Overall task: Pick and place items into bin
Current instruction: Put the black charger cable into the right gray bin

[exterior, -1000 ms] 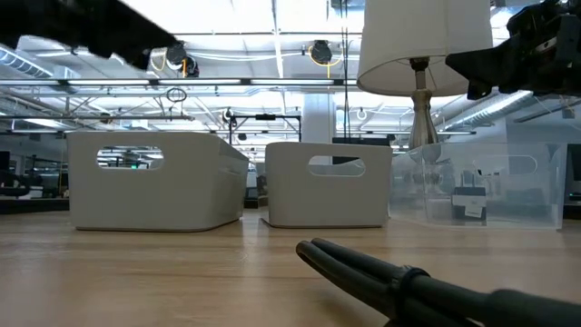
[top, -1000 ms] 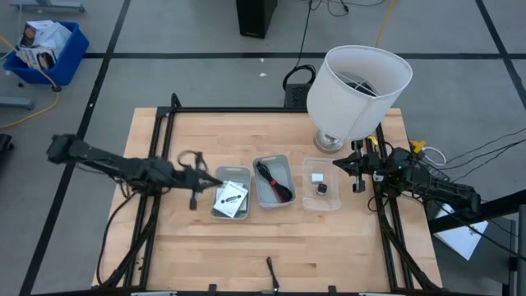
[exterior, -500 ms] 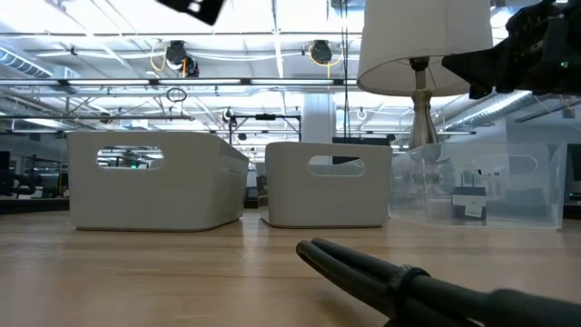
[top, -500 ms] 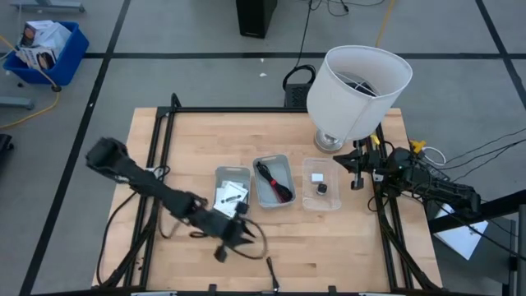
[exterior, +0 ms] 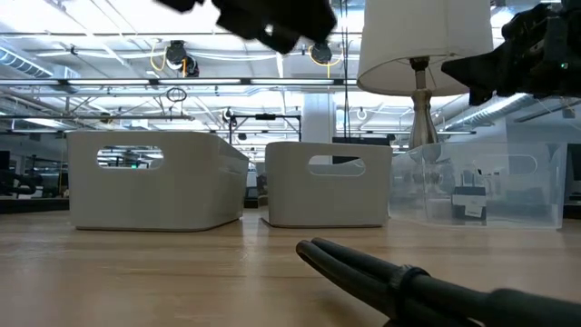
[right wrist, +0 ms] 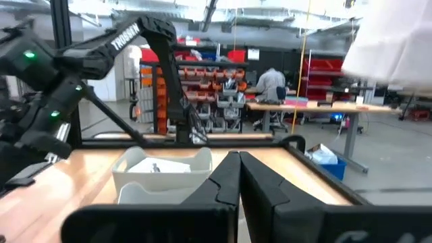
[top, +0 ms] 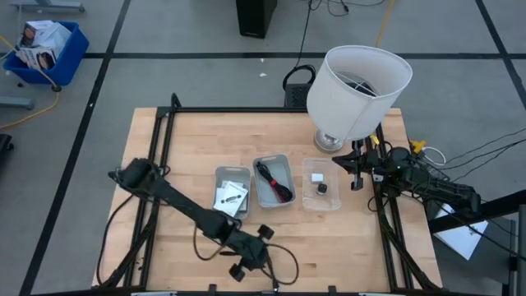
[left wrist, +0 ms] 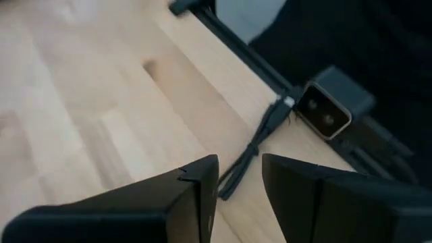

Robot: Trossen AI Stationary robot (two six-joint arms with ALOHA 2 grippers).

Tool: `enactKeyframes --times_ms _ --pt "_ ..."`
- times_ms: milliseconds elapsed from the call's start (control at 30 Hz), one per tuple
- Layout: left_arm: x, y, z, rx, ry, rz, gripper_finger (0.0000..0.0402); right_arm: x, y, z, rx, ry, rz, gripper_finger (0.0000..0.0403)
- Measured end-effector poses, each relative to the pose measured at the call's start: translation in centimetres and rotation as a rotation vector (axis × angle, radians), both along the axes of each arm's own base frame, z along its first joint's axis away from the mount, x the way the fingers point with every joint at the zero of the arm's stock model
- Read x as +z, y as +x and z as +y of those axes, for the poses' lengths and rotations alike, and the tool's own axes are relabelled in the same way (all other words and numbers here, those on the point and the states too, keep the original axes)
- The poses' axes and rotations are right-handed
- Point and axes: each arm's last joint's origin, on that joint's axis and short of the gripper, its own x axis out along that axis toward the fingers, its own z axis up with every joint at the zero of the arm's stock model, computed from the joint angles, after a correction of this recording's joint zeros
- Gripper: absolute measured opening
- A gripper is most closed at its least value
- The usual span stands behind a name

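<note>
A folded black cable (top: pixel 272 281) lies flat on the wooden table by its near edge; it also shows in the low view (exterior: pixel 381 272) and the left wrist view (left wrist: pixel 246 162). My left gripper (top: pixel 259 256) hovers just left of it, above the table, fingers a little apart (left wrist: pixel 241 175), holding nothing. White cards (top: pixel 231 197) lie in the left grey bin. A black-and-red cable bundle (top: pixel 275 182) lies in the middle grey bin. A tiny white block (top: pixel 316 176) and a tiny black cube (top: pixel 322 188) lie in the clear bin. My right gripper (top: pixel 355 168) waits shut, right of the clear bin.
A large white lamp (top: pixel 357 86) stands at the table's far right, beside my right gripper. The three bins (top: pixel 223 174) stand in a row at mid-table. A small camera (left wrist: pixel 327 111) sits at the near edge behind the folded black cable. A black frame (top: pixel 164 131) runs around the table.
My left gripper has swung from beside the left grey bin toward the table's near edge and rightward, and now stands over the wood next to the folded black cable. In the low view its arm has come into the top middle of the picture.
</note>
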Motion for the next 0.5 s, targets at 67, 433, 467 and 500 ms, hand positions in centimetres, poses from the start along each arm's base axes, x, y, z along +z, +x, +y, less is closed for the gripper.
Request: enactKeyframes --times_ms 67,433,467,500 --pt "-1.0 0.5 -0.4 -0.022 0.024 0.019 0.0122 -0.2 0.0 0.0 0.0 0.004 0.016 0.0004" --pt "-3.8 1.7 -1.8 -0.15 0.171 -0.019 0.0122 -0.5 0.1 0.0 0.002 0.03 0.047 0.0004" --pt "-3.9 1.7 -1.8 -0.154 0.176 -0.019 0.0122 -0.5 0.1 0.0 0.002 0.029 0.047 0.0004" --pt "-4.0 1.6 -1.8 -0.161 0.186 -0.009 0.0122 -0.5 0.1 0.0 0.002 0.028 0.045 0.0004"
